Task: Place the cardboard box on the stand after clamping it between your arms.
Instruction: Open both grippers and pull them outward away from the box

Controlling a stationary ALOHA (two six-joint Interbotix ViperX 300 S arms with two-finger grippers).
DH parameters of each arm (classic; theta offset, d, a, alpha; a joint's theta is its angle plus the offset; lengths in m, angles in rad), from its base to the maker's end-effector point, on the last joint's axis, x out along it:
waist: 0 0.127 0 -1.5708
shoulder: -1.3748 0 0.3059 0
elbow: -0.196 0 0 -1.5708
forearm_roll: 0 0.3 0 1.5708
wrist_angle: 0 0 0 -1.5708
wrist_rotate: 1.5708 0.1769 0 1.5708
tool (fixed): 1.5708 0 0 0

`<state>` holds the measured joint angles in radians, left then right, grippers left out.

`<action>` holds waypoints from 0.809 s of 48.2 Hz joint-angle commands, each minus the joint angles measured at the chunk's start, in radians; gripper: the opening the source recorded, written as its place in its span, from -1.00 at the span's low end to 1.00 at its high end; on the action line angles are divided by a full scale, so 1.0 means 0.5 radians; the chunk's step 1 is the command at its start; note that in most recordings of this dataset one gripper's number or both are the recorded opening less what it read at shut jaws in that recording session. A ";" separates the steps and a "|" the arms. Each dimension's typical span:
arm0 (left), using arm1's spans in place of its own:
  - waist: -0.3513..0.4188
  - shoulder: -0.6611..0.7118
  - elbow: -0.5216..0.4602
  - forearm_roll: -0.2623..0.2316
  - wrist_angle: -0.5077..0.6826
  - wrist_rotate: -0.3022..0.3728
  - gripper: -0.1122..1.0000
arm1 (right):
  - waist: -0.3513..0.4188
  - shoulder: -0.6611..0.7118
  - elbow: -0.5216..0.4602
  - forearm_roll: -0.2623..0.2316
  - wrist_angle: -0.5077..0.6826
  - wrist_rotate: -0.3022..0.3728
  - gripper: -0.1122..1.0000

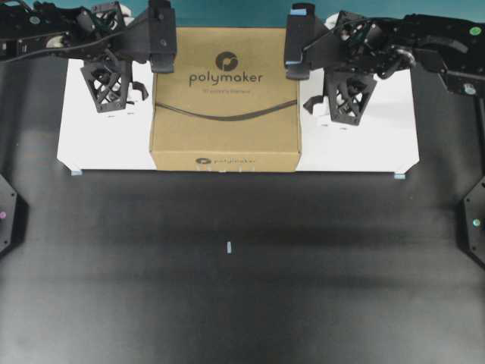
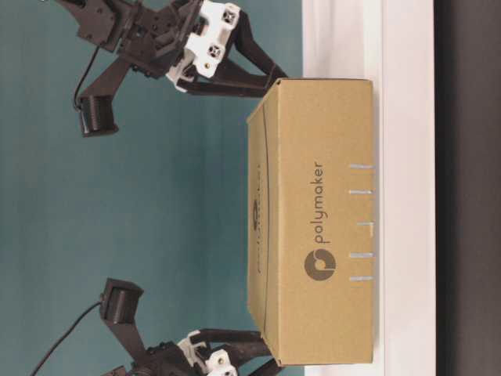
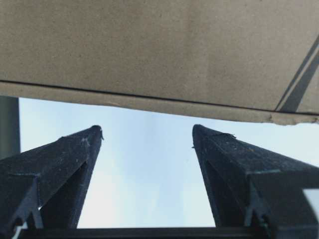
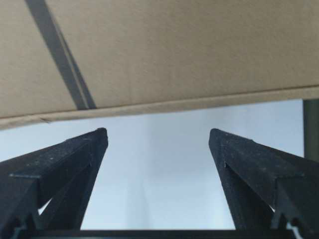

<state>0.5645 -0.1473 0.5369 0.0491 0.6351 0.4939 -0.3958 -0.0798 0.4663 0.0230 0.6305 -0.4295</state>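
The cardboard box (image 1: 227,98), brown with "polymaker" print, lies flat on the middle of the white stand (image 1: 98,144). My left gripper (image 1: 161,42) is at the box's far left side and my right gripper (image 1: 297,44) at its far right side. Both are open and empty. In the left wrist view the box (image 3: 159,50) fills the top, just past the spread fingertips of the gripper (image 3: 147,132). The right wrist view shows the same, with the box (image 4: 174,50) just beyond the gripper (image 4: 157,133). The table-level view shows the box (image 2: 313,227) resting on the stand (image 2: 407,157).
The stand has small blue marks at its front corners (image 1: 75,174) (image 1: 399,176). A dark table (image 1: 227,303) lies in front of it, with a small white mark (image 1: 229,247). Black arm parts sit at the table's left (image 1: 4,212) and right (image 1: 477,220) edges.
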 commanded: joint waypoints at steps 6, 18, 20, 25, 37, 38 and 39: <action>-0.018 -0.224 0.031 -0.003 0.031 0.006 0.49 | -0.012 -0.135 0.021 0.021 -0.012 0.064 0.61; -0.242 -0.568 0.255 -0.003 -0.120 -0.034 0.49 | 0.025 -0.430 0.199 0.028 -0.196 0.356 0.61; -0.298 -0.607 0.282 -0.003 -0.184 -0.055 0.49 | 0.055 -0.485 0.239 0.028 -0.282 0.417 0.61; -0.396 -0.715 0.334 -0.006 -0.374 -0.156 0.49 | 0.126 -0.601 0.325 0.028 -0.439 0.518 0.61; -0.620 -0.948 0.439 -0.003 -0.813 -0.626 0.49 | 0.359 -0.856 0.540 0.028 -0.798 0.749 0.61; -0.653 -0.966 0.451 -0.003 -0.841 -0.672 0.49 | 0.380 -0.877 0.555 0.028 -0.819 0.767 0.61; -0.678 -0.976 0.454 -0.003 -0.850 -0.696 0.49 | 0.402 -0.899 0.574 0.028 -0.834 0.785 0.61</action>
<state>0.2608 -0.6121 0.7655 0.0476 0.2485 0.1795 -0.2592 -0.4893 0.7378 0.0353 0.2531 -0.0706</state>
